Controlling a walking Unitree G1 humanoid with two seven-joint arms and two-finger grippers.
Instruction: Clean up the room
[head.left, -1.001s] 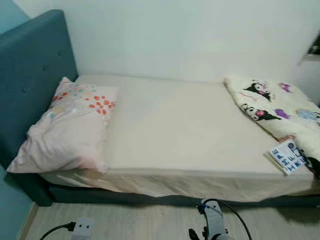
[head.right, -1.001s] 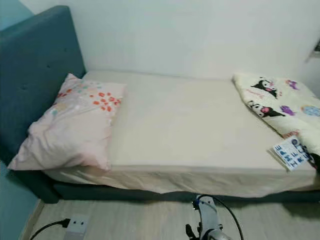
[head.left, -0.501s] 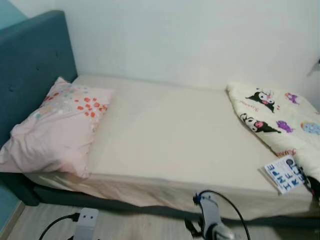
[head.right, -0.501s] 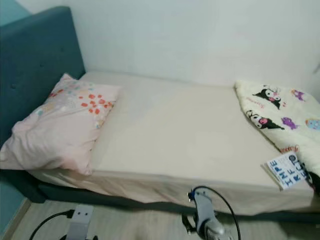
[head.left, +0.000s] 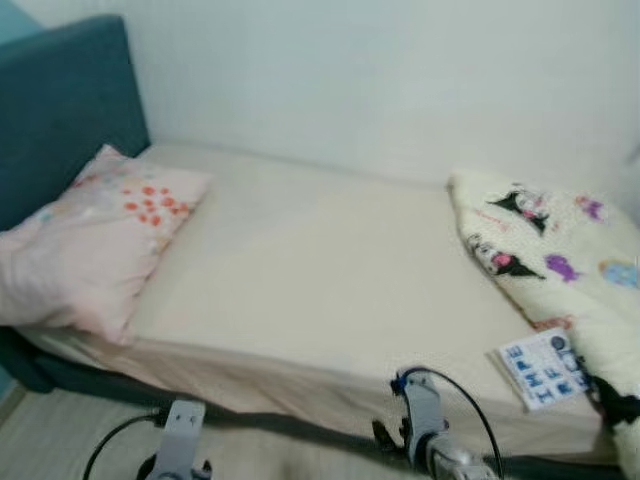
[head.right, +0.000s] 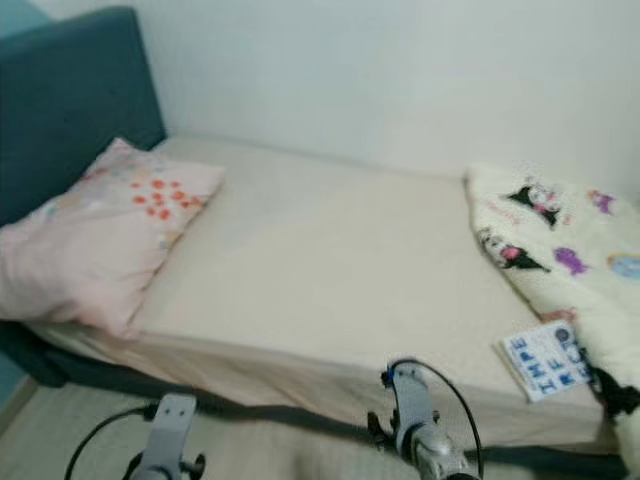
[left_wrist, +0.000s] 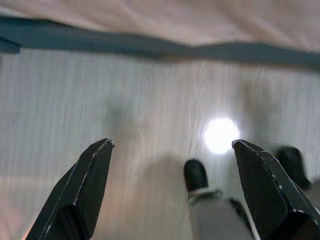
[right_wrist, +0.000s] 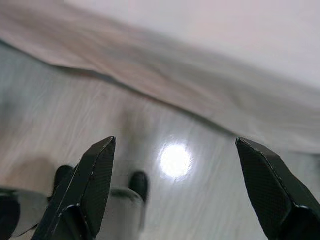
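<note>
Two grippers, both idle and low in front of the bed: left gripper (left_wrist: 170, 187) has its black fingers (left_wrist: 82, 192) spread wide over pale wood-look floor (left_wrist: 125, 100), nothing between them; right gripper (right_wrist: 175, 192) likewise splayed wide and empty, aimed at the floor just below the bed's hanging sheet edge. Neither touches anything. Landmark is the single bed with the cream fitted sheet (head.left: 320, 260). Relative to it: silver left arm (head.left: 180, 450) and silver right arm (head.left: 425, 440) sit just short of its near edge; a pink pillow with orange flower print (head.left: 85, 245) lies at the head end against the teal padded headboard (head.left: 60, 110); a cream cartoon-print blanket (head.left: 560, 260) is bunched at the foot end; a small white booklet with blue lettering (head.left: 542, 367) lies on the sheet at the near edge, just beside the blanket. My read: step in hand is approach, likely toward the booklet or blanket as the loose items. To do it well: close in square to the near edge, stop before the arms hit the frame, then raise the right gripper, nearer that end. Frames are motion-blurred, so settle before reaching.
</note>
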